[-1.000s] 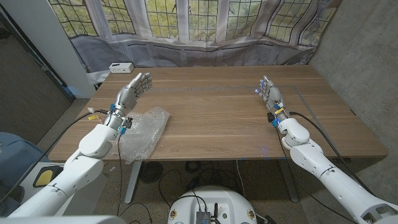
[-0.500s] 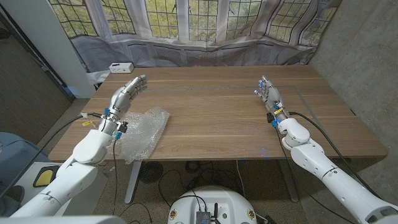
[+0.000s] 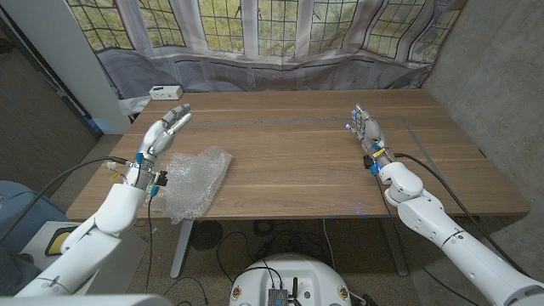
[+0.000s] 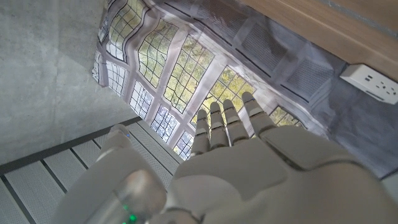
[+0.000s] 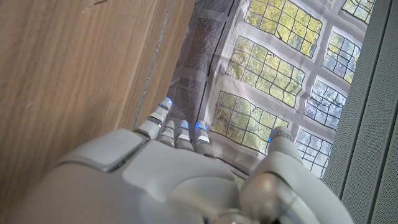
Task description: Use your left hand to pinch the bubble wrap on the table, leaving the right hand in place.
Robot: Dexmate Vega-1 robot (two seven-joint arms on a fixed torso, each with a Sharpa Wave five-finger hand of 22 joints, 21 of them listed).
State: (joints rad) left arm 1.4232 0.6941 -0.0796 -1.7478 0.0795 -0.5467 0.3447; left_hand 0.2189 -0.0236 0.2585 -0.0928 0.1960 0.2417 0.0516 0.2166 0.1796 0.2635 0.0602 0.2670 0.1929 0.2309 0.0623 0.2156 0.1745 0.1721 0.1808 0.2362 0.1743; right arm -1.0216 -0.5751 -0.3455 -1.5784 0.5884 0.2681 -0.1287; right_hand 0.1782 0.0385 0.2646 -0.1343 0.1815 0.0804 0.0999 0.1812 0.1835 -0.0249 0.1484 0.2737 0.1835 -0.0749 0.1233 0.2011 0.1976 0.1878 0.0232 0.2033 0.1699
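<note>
A crumpled sheet of clear bubble wrap [image 3: 195, 179] lies on the wooden table [image 3: 289, 153] near its front left corner. My left hand [image 3: 164, 129] is raised above the table's left edge, just behind and left of the wrap, fingers stretched out and empty. The left wrist view looks along the palm of the left hand [image 4: 249, 162] toward the window. My right hand [image 3: 367, 129] stands on the right side of the table, fingers extended, holding nothing. Its palm [image 5: 155, 174] shows in the right wrist view over bare wood.
A white power strip [image 3: 165, 91] sits at the table's far left corner, also seen as a white socket block [image 4: 372, 84] in the left wrist view. A printed window curtain [image 3: 272, 42] hangs behind the table. Cables [image 3: 153, 229] trail from the left forearm.
My left arm has drawn back toward the left edge of the table, and the hand has shifted left. The right hand and the bubble wrap have stayed put.
</note>
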